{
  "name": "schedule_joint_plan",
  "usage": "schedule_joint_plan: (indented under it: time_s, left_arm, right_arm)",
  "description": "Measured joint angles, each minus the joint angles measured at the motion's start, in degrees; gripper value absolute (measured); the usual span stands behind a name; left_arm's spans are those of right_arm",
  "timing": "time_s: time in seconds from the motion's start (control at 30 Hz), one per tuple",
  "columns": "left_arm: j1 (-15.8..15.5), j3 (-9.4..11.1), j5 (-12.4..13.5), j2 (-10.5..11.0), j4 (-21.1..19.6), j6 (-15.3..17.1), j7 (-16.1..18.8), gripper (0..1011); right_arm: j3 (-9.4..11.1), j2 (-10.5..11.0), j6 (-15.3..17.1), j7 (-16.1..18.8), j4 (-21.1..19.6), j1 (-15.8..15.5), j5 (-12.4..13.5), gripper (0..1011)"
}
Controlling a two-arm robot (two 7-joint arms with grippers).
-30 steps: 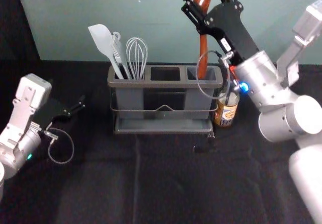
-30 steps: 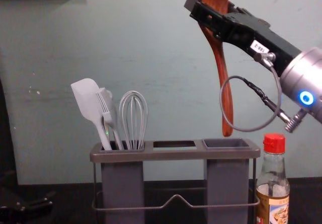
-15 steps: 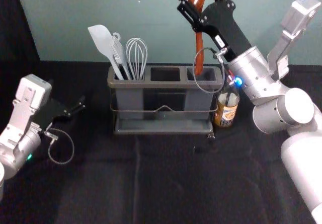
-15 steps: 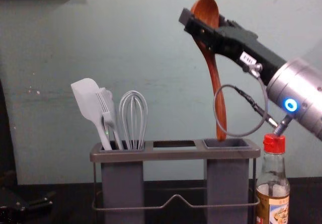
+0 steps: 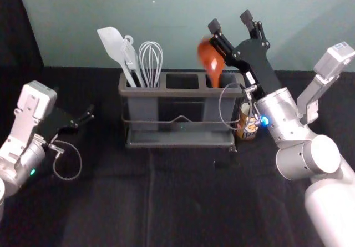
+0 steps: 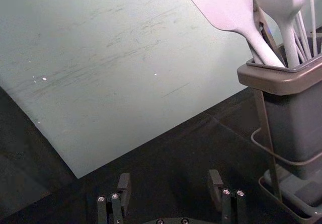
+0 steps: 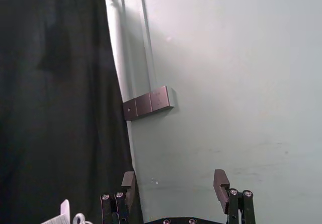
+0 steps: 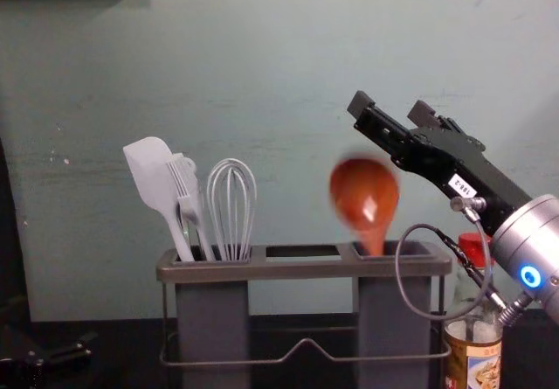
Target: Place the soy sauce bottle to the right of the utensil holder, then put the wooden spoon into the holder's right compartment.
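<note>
Where the right claw is spread wide, nothing is gripped

As seen in the chest view, the wooden spoon is let go, bowl up, its handle held inside the right compartment of the utensil holder; the opened right claw is poised apart from the bowl, toward one o'clock. In the head view, the soy sauce bottle is placed just beside the holder at three o'clock; at nine o'clock the left claw is parked, opened and empty.
</note>
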Motion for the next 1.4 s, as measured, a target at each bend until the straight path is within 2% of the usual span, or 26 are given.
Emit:
schedule_joint_plan:
  time_s: [0.33, 0.57, 0.63, 0.67, 0.77, 0.8, 0.9, 0.93, 0.97, 1.07, 1.2, 1.4]
  left_arm:
    - [0.00, 0.00, 0.00, 0.00, 0.00, 0.00, 0.00, 1005]
    - [0.00, 0.00, 0.00, 0.00, 0.00, 0.00, 0.00, 1005]
    - [0.00, 0.00, 0.00, 0.00, 0.00, 0.00, 0.00, 1005]
    - [0.00, 0.00, 0.00, 0.00, 0.00, 0.00, 0.00, 1005]
    - [0.00, 0.00, 0.00, 0.00, 0.00, 0.00, 0.00, 1005]
    - [0.00, 0.00, 0.00, 0.00, 0.00, 0.00, 0.00, 1005]
    - [0.00, 0.00, 0.00, 0.00, 0.00, 0.00, 0.00, 1005]
    - [0.00, 0.00, 0.00, 0.00, 0.00, 0.00, 0.00, 1005]
    - [0.00, 0.00, 0.00, 0.00, 0.00, 0.00, 0.00, 1005]
    - [0.00, 0.00, 0.00, 0.00, 0.00, 0.00, 0.00, 1005]
    - [0.00, 0.00, 0.00, 0.00, 0.00, 0.00, 0.00, 1005]
    - [0.00, 0.00, 0.00, 0.00, 0.00, 0.00, 0.00, 1005]
  right_arm:
    - [1.15, -0.61, -0.57, -0.53, -2.14, -0.62, -0.03, 1002]
    - [2.82, -0.51, -1.26, -4.06, -5.68, -1.98, -1.91, 1002]
    - [4.12, -0.49, -1.55, -7.22, -7.34, -2.86, -4.29, 1002]
    - [4.12, -0.49, -1.55, -7.22, -7.34, -2.86, -4.29, 1002]
    - [6.10, -0.73, -2.00, -11.90, -8.90, -4.03, -7.86, 1002]
    - [7.15, -0.87, -2.02, -14.57, -9.81, -4.70, -10.14, 1002]
    - [9.13, -1.21, -1.86, -19.50, -11.08, -5.96, -14.18, 1002]
    - [10.12, -1.34, -1.44, -21.79, -11.68, -6.51, -16.04, 1002]
    - [10.12, -1.34, -1.44, -21.79, -11.68, -6.51, -16.04, 1002]
    - [12.31, -1.54, 0.57, -26.14, -12.78, -7.90, -19.68, 1002]
    - [13.86, -1.30, 3.32, -28.38, -13.41, -9.30, -22.05, 1002]
    - [14.90, -0.27, 6.90, -28.42, -13.03, -11.19, -23.87, 1002]
